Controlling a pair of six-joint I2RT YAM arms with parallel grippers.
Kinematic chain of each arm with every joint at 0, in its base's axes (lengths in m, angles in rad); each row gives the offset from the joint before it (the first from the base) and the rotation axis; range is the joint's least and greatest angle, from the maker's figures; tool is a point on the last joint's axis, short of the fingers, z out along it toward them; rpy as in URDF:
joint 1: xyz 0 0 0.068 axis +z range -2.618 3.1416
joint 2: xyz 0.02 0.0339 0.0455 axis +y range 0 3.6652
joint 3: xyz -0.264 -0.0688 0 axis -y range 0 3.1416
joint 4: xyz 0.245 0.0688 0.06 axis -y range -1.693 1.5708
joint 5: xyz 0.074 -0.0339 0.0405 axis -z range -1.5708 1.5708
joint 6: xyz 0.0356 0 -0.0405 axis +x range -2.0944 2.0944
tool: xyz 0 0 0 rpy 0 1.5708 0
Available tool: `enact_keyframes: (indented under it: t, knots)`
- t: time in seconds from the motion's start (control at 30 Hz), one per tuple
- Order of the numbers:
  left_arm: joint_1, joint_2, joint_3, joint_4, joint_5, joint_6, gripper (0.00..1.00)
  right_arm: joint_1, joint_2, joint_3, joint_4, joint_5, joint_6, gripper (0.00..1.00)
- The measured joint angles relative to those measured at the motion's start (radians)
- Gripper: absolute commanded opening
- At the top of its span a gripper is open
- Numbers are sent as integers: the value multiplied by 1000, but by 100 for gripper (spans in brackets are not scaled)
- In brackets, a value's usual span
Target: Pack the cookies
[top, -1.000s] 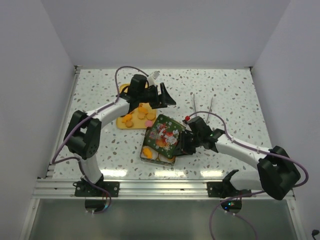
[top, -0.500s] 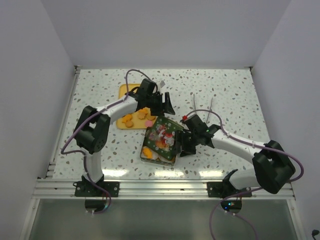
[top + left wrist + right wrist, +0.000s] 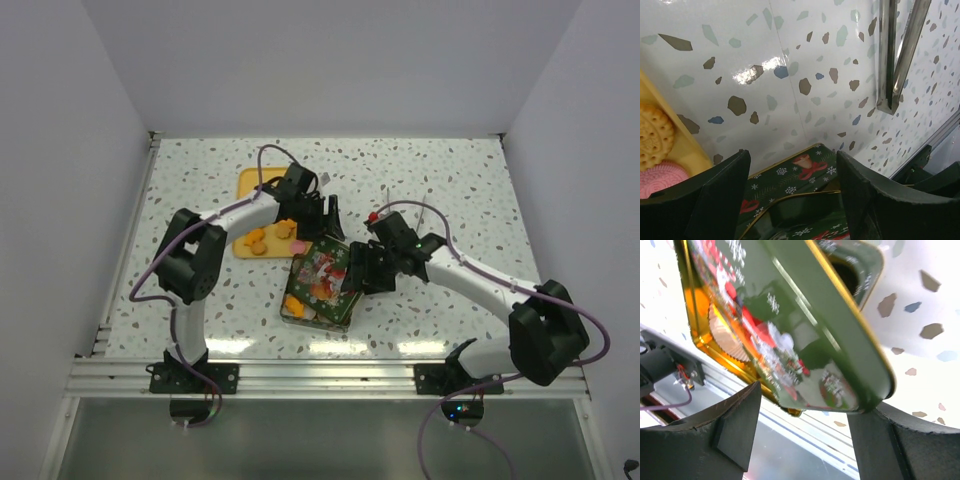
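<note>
Some of the cookies (image 3: 285,229) lay on the yellow tray (image 3: 247,185) at the back left of the desk (image 3: 460,190), an orange-brown one and a pink one showing at the tray's corner in the left wrist view. A few more orange ones sat already in the tin (image 3: 291,316) just in front of the tray, where its near left end was uncovered. The green Christmas lid (image 3: 325,268) lay askew and tilted over the rest of the tin, not seated on it, which probably left room to drop in more cookies. The right gripper (image 3: 360,272) reached in at the lid's right edge with its fingers spread wide and the lid's corner between them. Whether they actually pinched it I cannot tell, though the pose suited steadying or lifting the lid. The left gripper (image 3: 328,213) hung wide apart and empty over the lid's far corner, just beside the tray, seemingly placed to help with the lid or go back for cookies. Metal tongs (image 3: 896,55) lay unused further back on the desk.
</note>
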Motion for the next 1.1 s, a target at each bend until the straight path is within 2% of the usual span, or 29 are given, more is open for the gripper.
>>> enact_keyframes:
  t: [0.27, 0.57, 0.77, 1.1]
  knots:
    - [-1, 16, 37, -50, -18, 28, 74, -33, 61, 13, -6, 18, -10, 68]
    - [-1, 38, 43, -84, -29, 48, 73, -113, 148, 109, -18, 12, -37, 62]
    - [1, 38, 43, -91, -32, 65, 73, -115, 173, 130, -18, 8, -41, 59]
    - [1, 0, -3, -109, -63, 72, 73, -91, 174, 108, 13, -15, -11, 60]
